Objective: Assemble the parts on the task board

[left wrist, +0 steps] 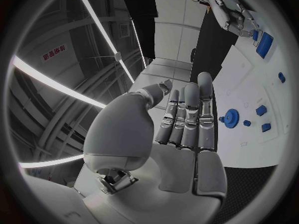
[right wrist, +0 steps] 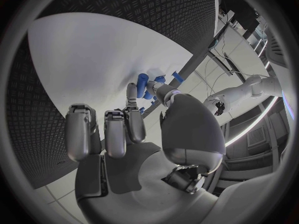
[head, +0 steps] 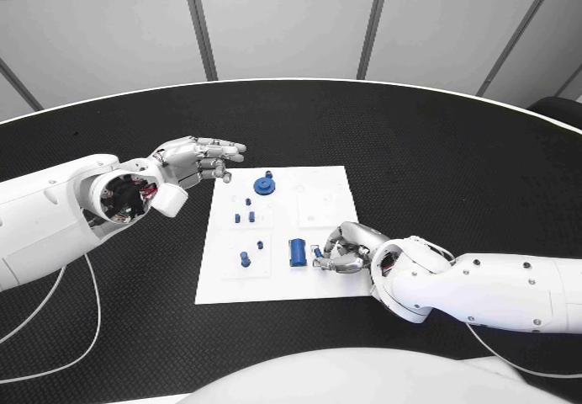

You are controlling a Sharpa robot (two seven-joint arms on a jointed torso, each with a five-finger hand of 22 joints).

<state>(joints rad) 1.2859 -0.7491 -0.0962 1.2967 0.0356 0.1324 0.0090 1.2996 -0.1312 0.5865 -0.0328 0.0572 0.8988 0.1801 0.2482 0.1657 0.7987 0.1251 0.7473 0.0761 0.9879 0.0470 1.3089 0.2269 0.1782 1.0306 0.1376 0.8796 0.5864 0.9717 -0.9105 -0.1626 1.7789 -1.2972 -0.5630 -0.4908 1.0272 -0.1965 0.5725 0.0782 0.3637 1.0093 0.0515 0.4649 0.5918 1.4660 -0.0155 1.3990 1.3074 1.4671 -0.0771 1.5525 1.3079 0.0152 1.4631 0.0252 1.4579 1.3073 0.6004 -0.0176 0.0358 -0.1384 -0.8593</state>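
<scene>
The white task board [head: 327, 181] lies in the middle of the black table. On it stand a blue gear [head: 265, 185], several small blue pegs [head: 245, 216] and a blue cylinder [head: 297, 252]. My right hand [head: 343, 250] rests at the board's near right part, beside the cylinder, pinching a small blue part [head: 318, 252] between thumb and a finger. The right wrist view shows that small blue part [right wrist: 147, 92] between the fingertips [right wrist: 132, 90], low over the board [right wrist: 93, 59]. My left hand [head: 200, 158] hovers off the board's far left corner, fingers stretched out and holding nothing; the left wrist view shows the gear [left wrist: 231, 118] beyond it.
Two more small blue pieces [head: 246, 258] stand near the board's near left. The black table [head: 461, 151] stretches bare around the board to its pale curved rim. A cable [head: 73, 328] hangs under my left arm.
</scene>
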